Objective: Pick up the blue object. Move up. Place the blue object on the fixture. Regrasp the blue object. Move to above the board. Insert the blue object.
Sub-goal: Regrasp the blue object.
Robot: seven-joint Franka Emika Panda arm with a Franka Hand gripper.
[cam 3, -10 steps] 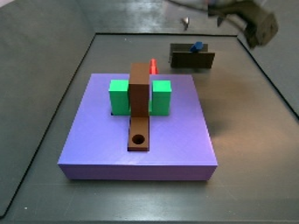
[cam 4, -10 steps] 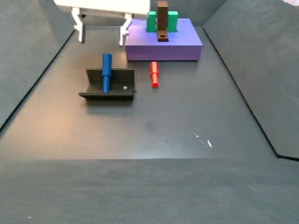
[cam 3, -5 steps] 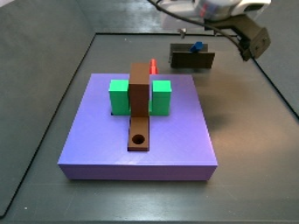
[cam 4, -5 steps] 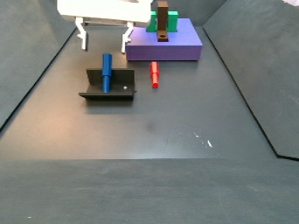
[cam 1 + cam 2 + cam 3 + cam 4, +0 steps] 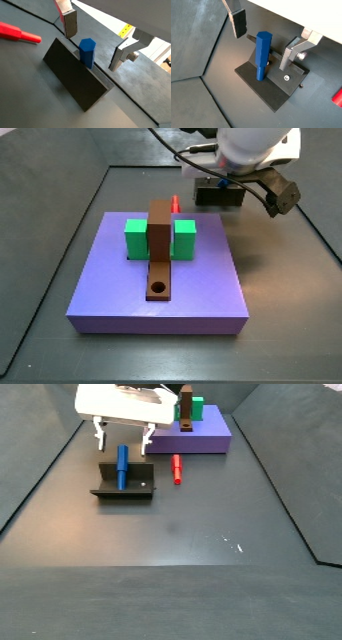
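Gripper (image 5: 266, 33) hangs wide open with nothing between its plates, poised above the blue object (image 5: 261, 56), which leans on the fixture (image 5: 272, 88) with its upper end between my two fingers (image 5: 238, 23). I judge I am at the regrasp step. The peg looks to me like a light, rigid plastic piece with smooth faceted sides, so it could slip or twist if I pinch it off-centre; I would close on the upper part of its shaft, flat faces against the pads, clear of the fixture's back wall.

Both wrist views give me the finger-to-peg alignment, and one shows the peg's faceted top (image 5: 87, 44) and the red peg (image 5: 16, 32) lying on the floor beside the fixture. In a side view I see what the wrist cannot: the fixture (image 5: 123, 486) sits toward the floor's far left corner, with the board (image 5: 187, 438) against the far edge beyond it. In another side view the gripper (image 5: 241, 176) hides a little of the fixture's top, but the board's brown bar and its hole (image 5: 159, 287) show plainly.
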